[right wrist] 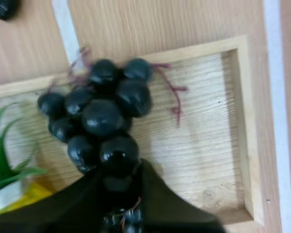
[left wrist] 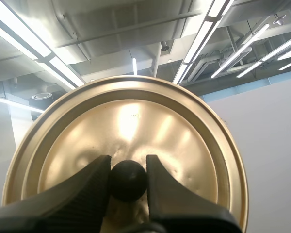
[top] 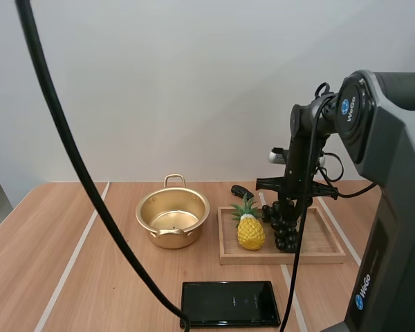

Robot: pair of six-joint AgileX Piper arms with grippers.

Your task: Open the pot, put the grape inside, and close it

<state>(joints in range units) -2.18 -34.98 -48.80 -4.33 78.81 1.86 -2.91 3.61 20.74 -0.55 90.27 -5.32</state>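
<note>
A gold pot [top: 172, 220] stands uncovered on the table, left of the wooden tray [top: 332, 250]. Its gold lid [left wrist: 131, 131] is held up in the air by my left gripper [left wrist: 128, 180], whose fingers pinch the lid's black knob [left wrist: 128, 180]. My right gripper [top: 289, 206] hangs over the tray, closing on the top of a dark bunch of grapes [top: 285, 227]. In the right wrist view the grapes [right wrist: 99, 116] still rest on the tray's floor [right wrist: 203, 141].
A toy pineapple [top: 250, 225] stands on the tray just left of the grapes, its leaves [right wrist: 5, 160] close to them. A black tablet [top: 229, 302] lies near the table's front edge. A small black object [top: 241, 191] lies behind the tray.
</note>
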